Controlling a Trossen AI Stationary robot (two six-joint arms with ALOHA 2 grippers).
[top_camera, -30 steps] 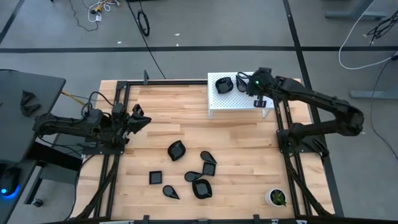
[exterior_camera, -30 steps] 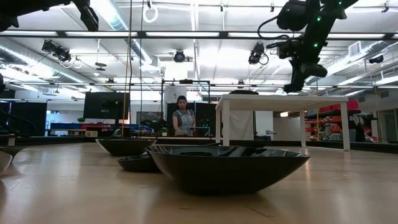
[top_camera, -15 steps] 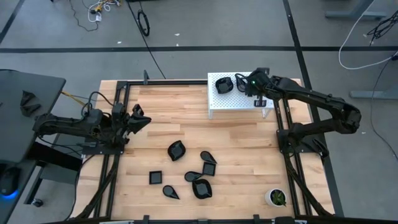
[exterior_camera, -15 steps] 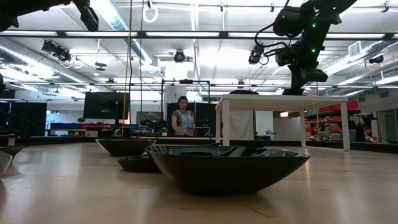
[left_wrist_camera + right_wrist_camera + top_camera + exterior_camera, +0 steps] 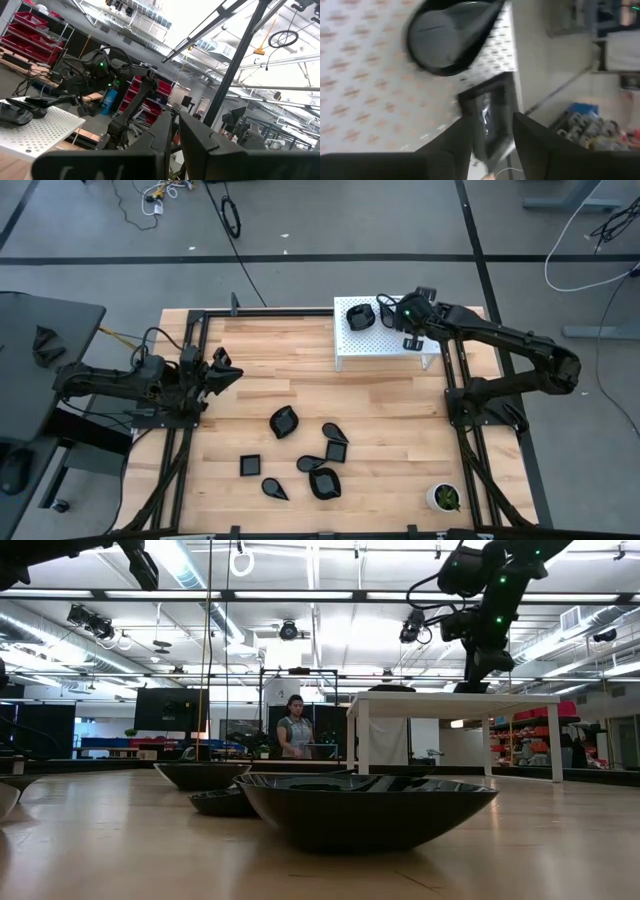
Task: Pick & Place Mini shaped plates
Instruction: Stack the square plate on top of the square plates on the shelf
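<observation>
Mini shaped plates, wooden table (workshop behind)

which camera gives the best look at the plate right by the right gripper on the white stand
The right wrist view: the teardrop plate shows large in the frame on the perforated stand, just past the open right gripper. The high view shows it small; the low view hides it; the left wrist view shows dark shapes.

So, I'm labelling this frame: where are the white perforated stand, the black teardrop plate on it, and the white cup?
White perforated stand (image 5: 385, 342): high view, bare top surface.
Glossy black teardrop plate (image 5: 451, 34): right wrist view, its inside.
Small white cup (image 5: 444, 498): high view, its rim.
</observation>
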